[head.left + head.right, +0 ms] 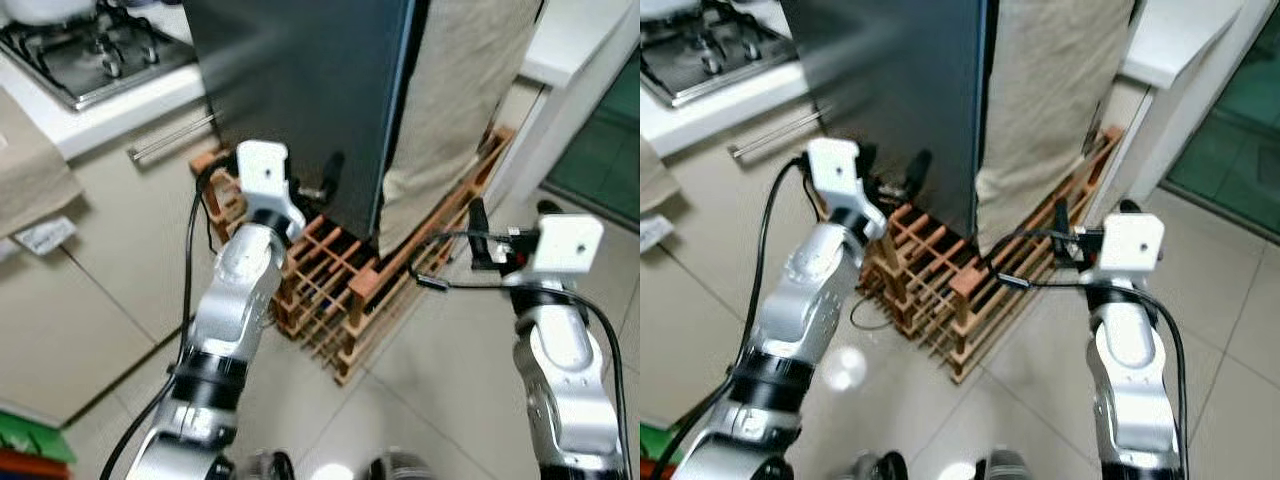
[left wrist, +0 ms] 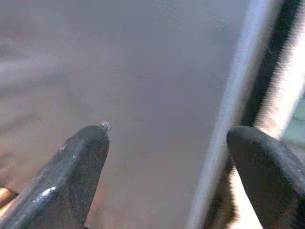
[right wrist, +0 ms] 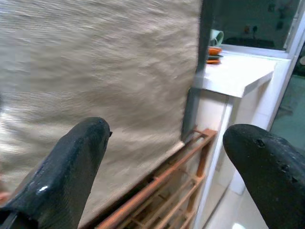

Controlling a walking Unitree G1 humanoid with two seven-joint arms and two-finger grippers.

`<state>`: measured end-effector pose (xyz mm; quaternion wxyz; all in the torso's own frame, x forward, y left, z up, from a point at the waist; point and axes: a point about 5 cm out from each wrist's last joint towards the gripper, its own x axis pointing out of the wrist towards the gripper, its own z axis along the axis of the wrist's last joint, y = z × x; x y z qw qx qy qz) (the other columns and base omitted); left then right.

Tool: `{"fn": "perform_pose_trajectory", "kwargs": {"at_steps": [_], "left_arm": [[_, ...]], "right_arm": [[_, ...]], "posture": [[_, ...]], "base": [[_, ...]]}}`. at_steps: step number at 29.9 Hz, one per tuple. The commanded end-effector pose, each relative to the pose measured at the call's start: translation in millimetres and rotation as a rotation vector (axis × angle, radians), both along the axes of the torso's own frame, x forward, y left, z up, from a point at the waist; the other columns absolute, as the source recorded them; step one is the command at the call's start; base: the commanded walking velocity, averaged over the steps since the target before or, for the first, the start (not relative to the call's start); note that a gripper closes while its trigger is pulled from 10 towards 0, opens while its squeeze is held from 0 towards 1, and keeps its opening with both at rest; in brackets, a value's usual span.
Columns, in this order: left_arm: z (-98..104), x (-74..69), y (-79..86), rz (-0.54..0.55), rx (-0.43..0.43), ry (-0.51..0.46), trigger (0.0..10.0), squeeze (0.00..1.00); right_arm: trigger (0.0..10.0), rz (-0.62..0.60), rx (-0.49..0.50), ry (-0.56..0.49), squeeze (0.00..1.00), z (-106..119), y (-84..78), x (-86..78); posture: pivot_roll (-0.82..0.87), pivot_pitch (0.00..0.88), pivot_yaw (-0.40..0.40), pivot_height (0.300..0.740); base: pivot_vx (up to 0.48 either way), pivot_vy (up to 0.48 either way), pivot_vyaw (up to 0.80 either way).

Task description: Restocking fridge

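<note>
Both silver arms are raised forward, bent at the elbow. The left tool (image 2: 167,176) is held with its two black fingers spread wide apart. The right tool (image 3: 167,176) is likewise held open, nothing gripped.

Two silver metal arms, the left arm (image 1: 225,330) and right arm (image 1: 565,400), carry black ring joints and white boxy wrist housings with a small dark screw dot. Loose black cables loop along both. Each ends in long, black, glossy, rounded fingers (image 3: 71,167), lightly scuffed at the tips (image 2: 81,162).
</note>
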<state>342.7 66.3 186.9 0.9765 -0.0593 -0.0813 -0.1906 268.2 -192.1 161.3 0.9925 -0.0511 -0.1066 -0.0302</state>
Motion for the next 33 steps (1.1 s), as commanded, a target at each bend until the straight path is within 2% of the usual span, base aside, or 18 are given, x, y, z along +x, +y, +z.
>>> {"fn": "perform_pose_trajectory", "kwargs": {"at_steps": [1, 8, 9, 12, 18, 22, 31, 33], "left_arm": [[-6, 3.2, -9.5, -0.014, 0.037, 0.036, 10.0, 0.00], [0, -2.0, -7.7, -0.043, -0.038, -0.001, 10.0, 0.00], [1, -7.1, -8.4, -0.082, -0.076, 0.006, 10.0, 0.00], [3, -11.2, -9.6, -0.106, -0.072, -0.008, 10.0, 0.00], [16, -11.8, -14.8, -0.172, -0.130, -0.014, 10.0, 0.00], [18, -3.6, -27.6, -0.216, -0.136, 0.015, 10.0, 0.00], [19, 13.2, -42.9, -0.230, -0.142, 0.049, 10.0, 0.00], [20, 19.5, -50.9, -0.230, -0.159, 0.073, 10.0, 0.00]], "right_arm": [[10.0, -0.011, -0.015, 0.003, 0.21, -2, -3.1, 1.0], [10.0, -0.024, -0.018, -0.003, 0.21, -2, -6.9, -0.2], [10.0, -0.028, -0.019, 0.000, 0.21, -4, -8.5, -1.0], [10.0, -0.031, -0.019, 0.005, 0.21, -5, -9.8, -1.5], [10.0, -0.026, -0.016, 0.010, 0.21, -7, -9.3, -0.8], [10.0, -0.024, 0.025, 0.005, 0.21, -6, -9.5, 1.7], [10.0, -0.027, 0.011, 0.001, 0.21, -5, -10.0, -1.9], [10.0, -0.027, 0.003, 0.011, 0.21, -6, -10.3, -4.5]], "posture": [[-0.22, 0.059, 0.048, 0.740], [-0.23, 0.063, 0.052, 0.740], [-0.23, 0.066, 0.050, 0.740], [-0.23, 0.069, 0.046, 0.740], [-0.22, 0.071, 0.043, 0.740], [-0.22, 0.078, 0.047, 0.740], [-0.24, 0.098, 0.055, 0.740], [-0.25, 0.108, 0.055, 0.740]], "base": [[0.000, 0.000, 0.00], [0.000, 0.000, 0.00], [0.000, 0.000, 0.00], [0.000, 0.000, 0.00], [0.000, 0.000, 0.00], [0.000, 0.000, 0.00], [0.000, 0.000, 0.00], [0.000, 0.000, 0.00]]}}
